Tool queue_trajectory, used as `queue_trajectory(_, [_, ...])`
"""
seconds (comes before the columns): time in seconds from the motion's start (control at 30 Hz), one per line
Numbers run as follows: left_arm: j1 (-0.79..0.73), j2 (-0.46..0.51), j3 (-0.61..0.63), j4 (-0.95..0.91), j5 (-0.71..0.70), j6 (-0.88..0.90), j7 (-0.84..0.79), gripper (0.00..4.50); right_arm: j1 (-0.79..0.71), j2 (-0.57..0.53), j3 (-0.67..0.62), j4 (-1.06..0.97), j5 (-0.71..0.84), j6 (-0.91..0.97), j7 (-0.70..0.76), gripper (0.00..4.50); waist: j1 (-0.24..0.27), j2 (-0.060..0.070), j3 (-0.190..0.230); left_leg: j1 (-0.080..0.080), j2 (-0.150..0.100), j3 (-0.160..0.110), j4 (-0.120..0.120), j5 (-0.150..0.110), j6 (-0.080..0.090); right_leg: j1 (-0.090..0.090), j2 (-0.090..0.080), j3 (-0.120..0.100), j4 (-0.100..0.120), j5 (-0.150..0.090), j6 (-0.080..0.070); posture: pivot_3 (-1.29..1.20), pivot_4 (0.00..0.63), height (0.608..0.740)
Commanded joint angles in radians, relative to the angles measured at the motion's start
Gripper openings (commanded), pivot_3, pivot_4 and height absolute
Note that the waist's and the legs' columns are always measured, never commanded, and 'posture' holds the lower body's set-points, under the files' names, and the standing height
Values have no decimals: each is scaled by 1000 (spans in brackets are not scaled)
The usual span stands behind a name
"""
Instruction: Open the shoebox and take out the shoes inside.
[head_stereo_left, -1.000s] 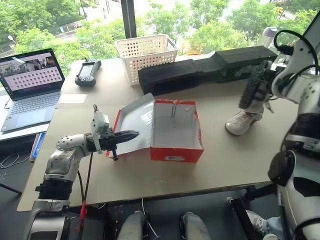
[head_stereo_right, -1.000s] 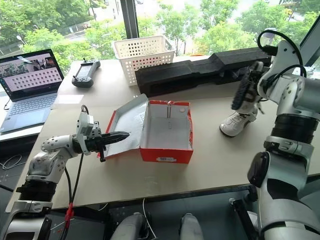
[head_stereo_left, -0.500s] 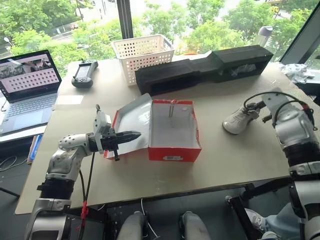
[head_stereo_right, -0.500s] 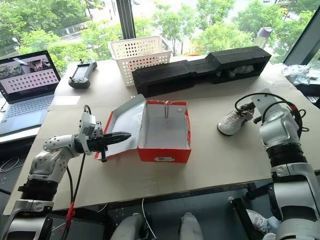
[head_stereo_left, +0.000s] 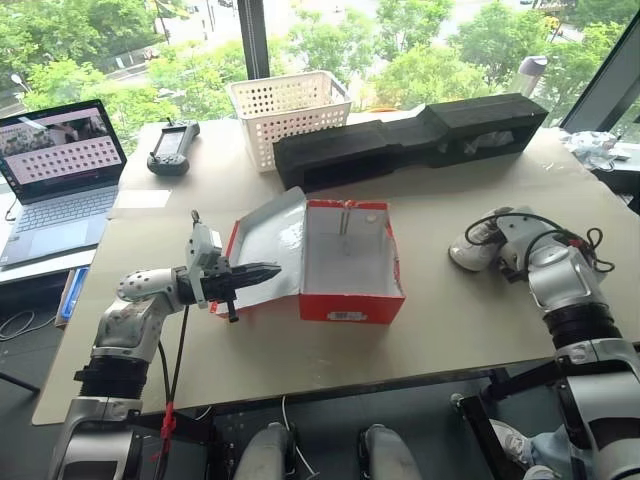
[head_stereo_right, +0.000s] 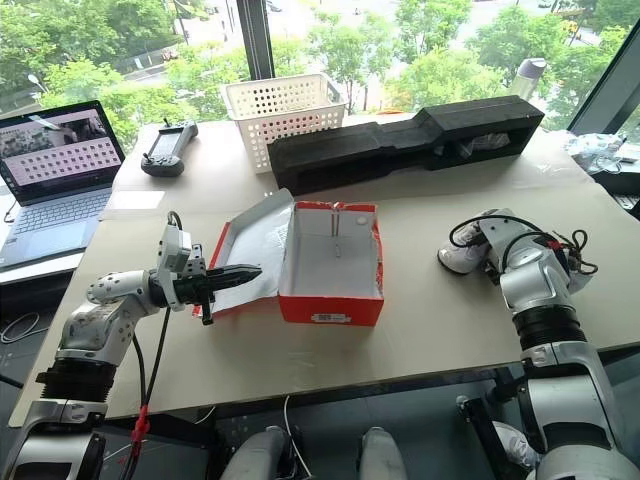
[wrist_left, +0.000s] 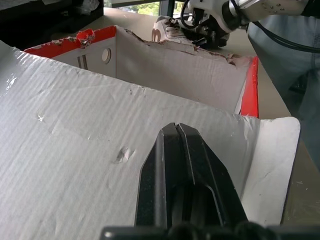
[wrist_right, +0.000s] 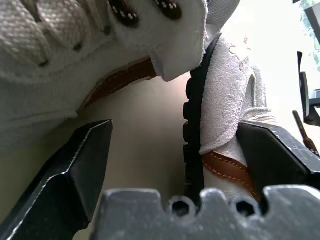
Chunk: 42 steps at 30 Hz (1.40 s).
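Note:
The red shoebox (head_stereo_left: 352, 302) stands open mid-table, its white-grey inside bare, its lid (head_stereo_left: 272, 240) folded out to the left. My left gripper (head_stereo_left: 268, 269) is shut and lies level over the lid's white inner face (wrist_left: 75, 150), pointing at the box. The white shoes (head_stereo_left: 470, 250) lie on the table right of the box. In the right wrist view they are a laced upper (wrist_right: 75, 55) and a dark-soled heel with a tan strip (wrist_right: 220, 115). My right gripper (wrist_right: 174, 127) is low at them, open, fingers (wrist_right: 82, 165) wide on either side of the heel.
A long black foam block (head_stereo_left: 410, 135) and a white lattice basket (head_stereo_left: 290, 100) stand behind the box. A laptop (head_stereo_left: 60, 165) and a handheld controller (head_stereo_left: 175, 145) sit at the far left. A bottle (head_stereo_left: 530, 72) stands at the back right.
My right arm came down from the air with a shoe and brought it to the table beside the other shoe, then its fingers spread apart. The left gripper and box stayed put.

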Motion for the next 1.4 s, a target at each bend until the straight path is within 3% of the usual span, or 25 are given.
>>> queue_trajectory(0.03, [-15,5,11,-5,3,-20,-5,0,15,-12,-55,-94,52,68,67,4457,-1,0,0,0,0,0,0,0,0,0,0,0,0,0,0,0,150,731])
queue_trajectory(0.4, [-34,8,11,17,7,-30,-10,0,12,-149,-178,-404,188,293,244,4457,15,0,0,0,0,1,0,0,0,-1,0,1,0,0,-1,0,150,731])
queue_trajectory(0.63, [-38,9,12,18,5,-29,-10,0,1,14,-367,-511,394,337,253,4457,15,0,0,0,1,1,0,0,0,-1,0,0,-1,1,-1,0,150,731])
queue_trajectory(0.77, [-38,10,10,12,5,-27,-10,0,67,125,-383,-572,430,287,200,4457,18,0,0,0,1,1,0,0,0,-1,1,0,0,1,0,0,150,731])
queue_trajectory(1.07, [-22,19,42,-10,0,-17,36,0,141,169,-409,-551,431,174,96,4457,24,0,0,-1,1,1,1,-1,0,-1,0,0,-1,1,0,0,150,731])
queue_trajectory(1.27, [40,-92,226,-151,30,43,539,0,298,177,-328,-686,300,-84,-12,4457,19,0,0,-1,1,1,0,0,0,-1,0,0,-1,1,0,0,150,731])
queue_trajectory(1.4, [79,-184,364,-249,139,59,942,0,371,215,-321,-717,266,-193,-70,4457,15,0,0,1,2,1,2,0,0,1,1,1,0,2,1,0,150,731])
